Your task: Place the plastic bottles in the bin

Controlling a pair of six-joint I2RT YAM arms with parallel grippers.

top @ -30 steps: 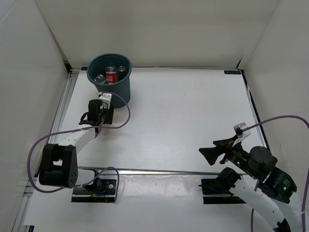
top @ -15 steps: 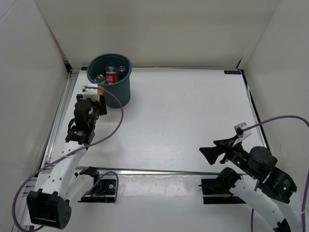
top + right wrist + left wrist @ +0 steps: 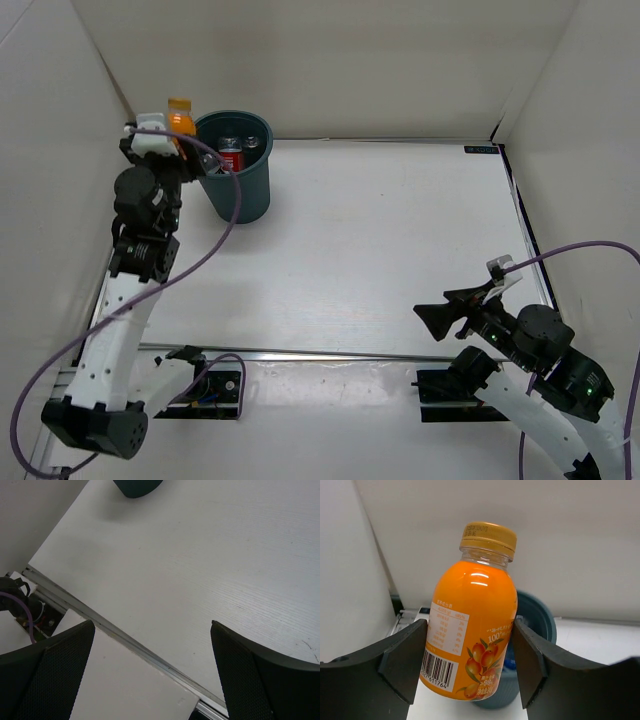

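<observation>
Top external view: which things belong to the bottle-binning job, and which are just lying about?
Job in hand:
- orange bottle, gripped by the left tool, held up beside the bin
- teal bin
- red-label bottle, already inside the bin

Not part of it:
- purple cables
- metal rail
- right tool, open and empty
</observation>
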